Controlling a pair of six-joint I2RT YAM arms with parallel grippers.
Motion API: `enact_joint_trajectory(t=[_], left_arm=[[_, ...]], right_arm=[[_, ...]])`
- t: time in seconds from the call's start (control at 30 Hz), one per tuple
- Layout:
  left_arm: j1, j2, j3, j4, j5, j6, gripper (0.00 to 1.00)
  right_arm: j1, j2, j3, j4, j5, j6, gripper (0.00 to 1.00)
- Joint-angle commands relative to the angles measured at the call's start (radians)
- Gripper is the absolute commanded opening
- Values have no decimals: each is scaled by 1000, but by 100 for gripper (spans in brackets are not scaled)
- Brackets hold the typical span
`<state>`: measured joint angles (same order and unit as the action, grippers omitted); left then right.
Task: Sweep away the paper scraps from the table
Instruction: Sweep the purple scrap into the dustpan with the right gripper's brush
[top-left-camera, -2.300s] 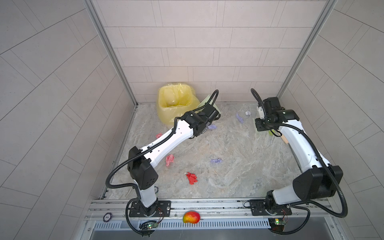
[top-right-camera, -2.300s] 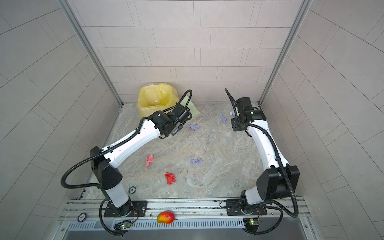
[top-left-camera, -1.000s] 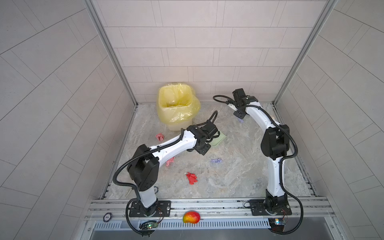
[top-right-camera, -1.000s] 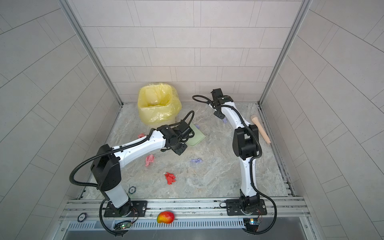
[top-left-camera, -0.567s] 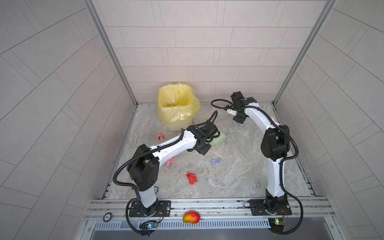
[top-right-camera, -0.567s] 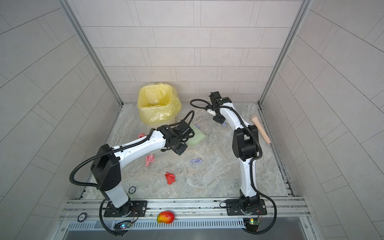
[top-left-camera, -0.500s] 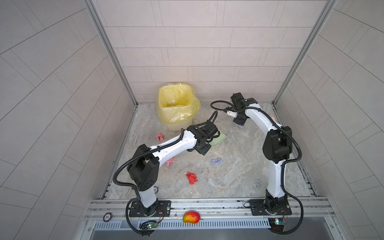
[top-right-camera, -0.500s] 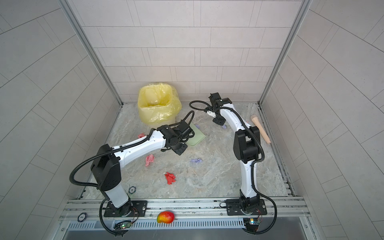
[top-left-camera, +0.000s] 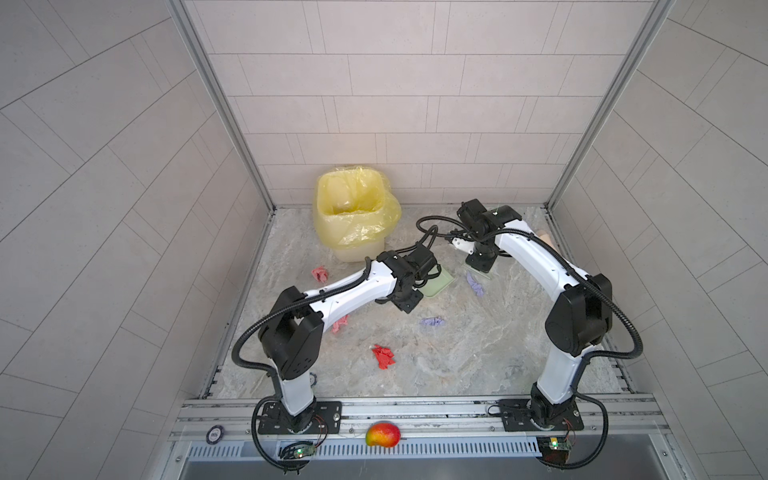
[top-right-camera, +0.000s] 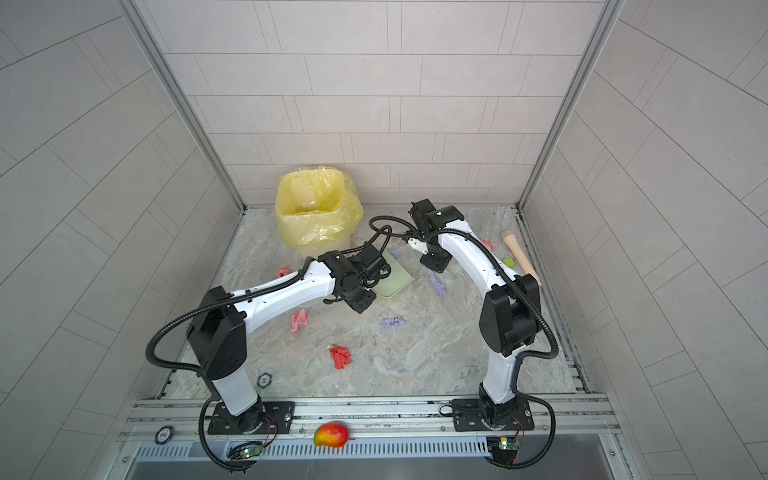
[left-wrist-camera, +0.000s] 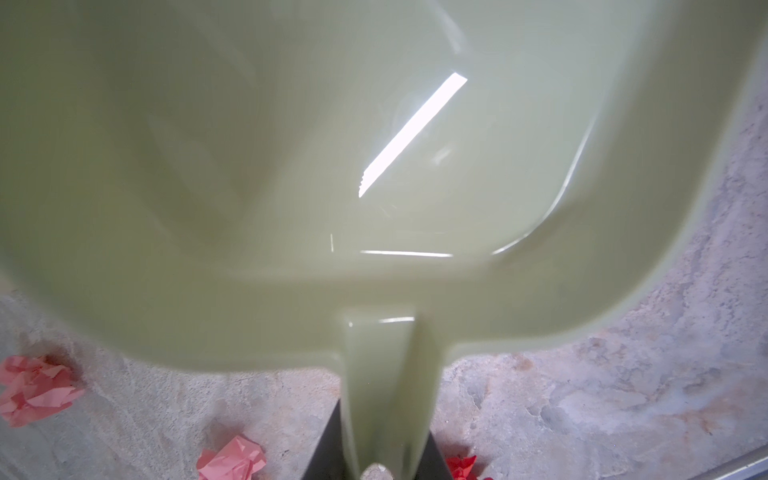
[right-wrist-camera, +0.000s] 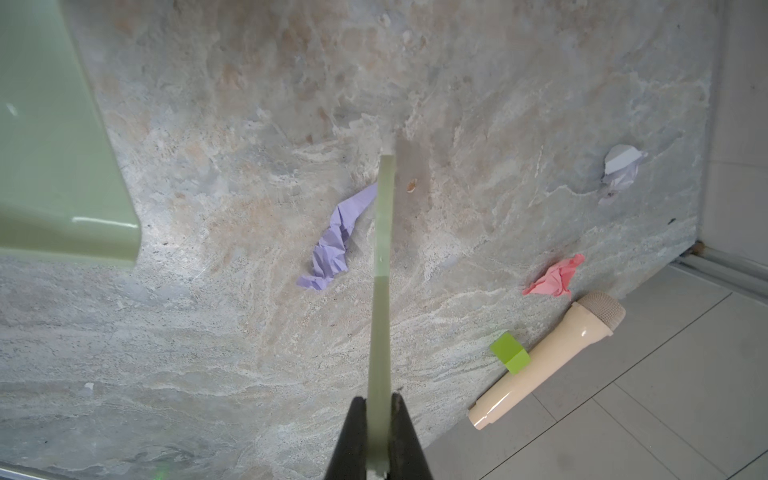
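In both top views, scraps (top-left-camera: 383, 356) lie scattered on the table (top-left-camera: 478, 353). Left wrist: left gripper (left-wrist-camera: 382, 453) clamps the dustpan (left-wrist-camera: 374, 166) by its handle. Right wrist: right gripper (right-wrist-camera: 379, 432) pinches a green blade (right-wrist-camera: 383, 232) just beside a purple scrap (right-wrist-camera: 332, 245).

The paper scraps (top-left-camera: 383, 356) are pink, red, lavender; table (top-left-camera: 457, 357) grey-beige marbled; dustpan (top-right-camera: 395, 275) pale green.

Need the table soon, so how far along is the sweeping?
Done: little shows; the dustpan looks empty. In hand: the left gripper holds the dustpan's handle, and the right gripper grips a thin green sweeper beside a lavender scrap. Left on the table: that one, a red scrap, a pink scrap, a white scrap and other paper scraps.
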<state>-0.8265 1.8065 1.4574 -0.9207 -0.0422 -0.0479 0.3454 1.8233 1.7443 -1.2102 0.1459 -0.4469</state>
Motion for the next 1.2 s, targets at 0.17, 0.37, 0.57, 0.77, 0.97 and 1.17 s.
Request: enact_joint_trajectory(t=[0.17, 0.37, 0.57, 0.77, 0.97, 1.17], left_arm=[[-10, 191, 216, -135, 69, 105, 0], [-11, 311, 361, -221, 101, 135, 0], [-19, 389, 439, -289, 98, 167, 0], [-31, 462, 535, -345, 112, 187, 0], [-39, 526, 605, -381, 136, 196, 0], [-41, 569, 651, -403, 145, 208, 0]], right_arm=[[-81, 72, 136, -136, 8, 258, 0], [-99, 83, 133, -149, -36, 326, 0], [-104, 92, 131, -156, -70, 366, 0], [-105, 105, 142, -171, -83, 392, 0], [-103, 110, 146, -183, -95, 401, 0], [-101, 117, 152, -190, -109, 405, 0]])
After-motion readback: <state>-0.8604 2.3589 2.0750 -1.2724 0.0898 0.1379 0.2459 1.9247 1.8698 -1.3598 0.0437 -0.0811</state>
